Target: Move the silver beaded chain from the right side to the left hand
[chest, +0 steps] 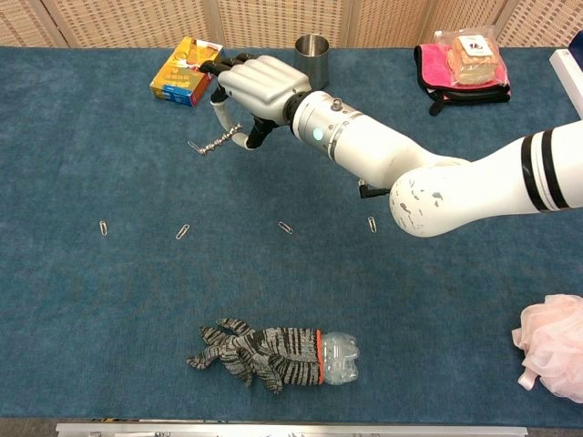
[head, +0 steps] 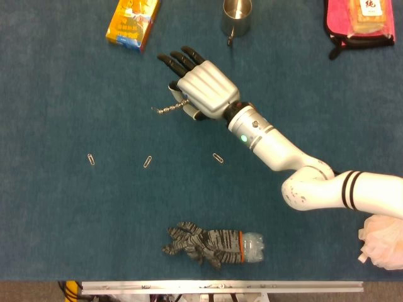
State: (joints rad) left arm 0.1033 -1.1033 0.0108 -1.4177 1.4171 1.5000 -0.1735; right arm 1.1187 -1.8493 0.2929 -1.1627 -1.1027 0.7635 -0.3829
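One hand is at work: the right hand (head: 200, 88) reaches over the far middle of the desk (head: 63, 214), back up, dark fingertips (head: 179, 58) stretched toward the far edge, thumb pinching the silver beaded chain (head: 169, 109) beneath its palm. Most of the chain pokes out stiffly to the left, off the cloth. Near it stands a metal cup (head: 236, 17).
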